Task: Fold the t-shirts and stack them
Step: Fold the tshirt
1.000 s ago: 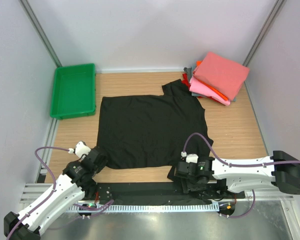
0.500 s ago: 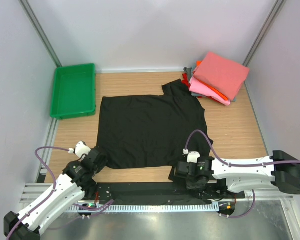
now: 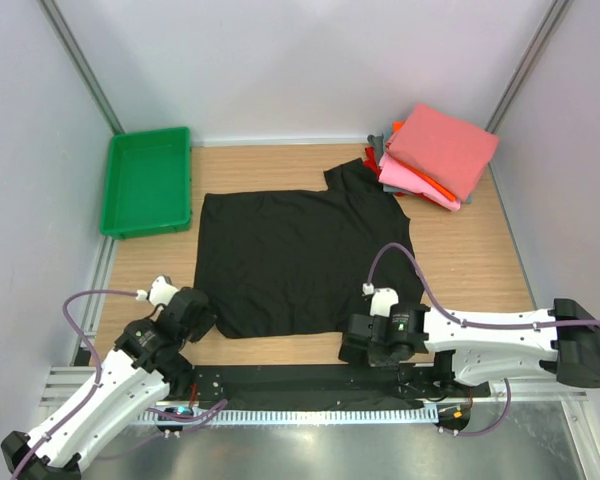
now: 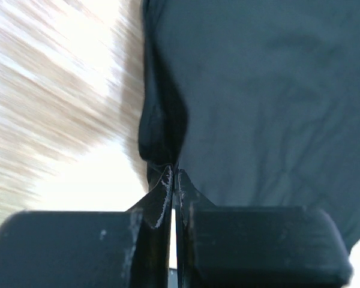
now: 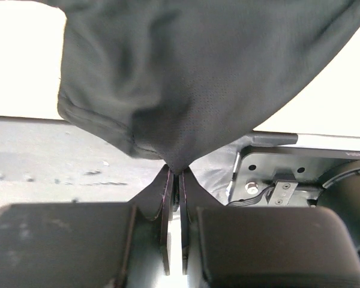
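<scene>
Clamps the near left corner of the black t-shirt (image 3: pixel 300 255) in the left gripper (image 4: pixel 173 180), jaws pressed tight together on a bunched fold of hem. Pinches the same shirt's near right corner in the right gripper (image 5: pixel 175 180), jaws all but closed, thin cloth gathered between the tips. Has the rest of the black t-shirt spread flat on the wooden table (image 3: pixel 470 270), collar end to the right. Shows a green plastic tray (image 3: pixel 148 180) beyond its far left corner, slightly apart. Shows the stack of folded t-shirts (image 3: pixel 420 180) just beside its far right sleeve, salmon-pink t-shirt (image 3: pixel 442 148) on top, pink, red, orange and grey edges beneath
</scene>
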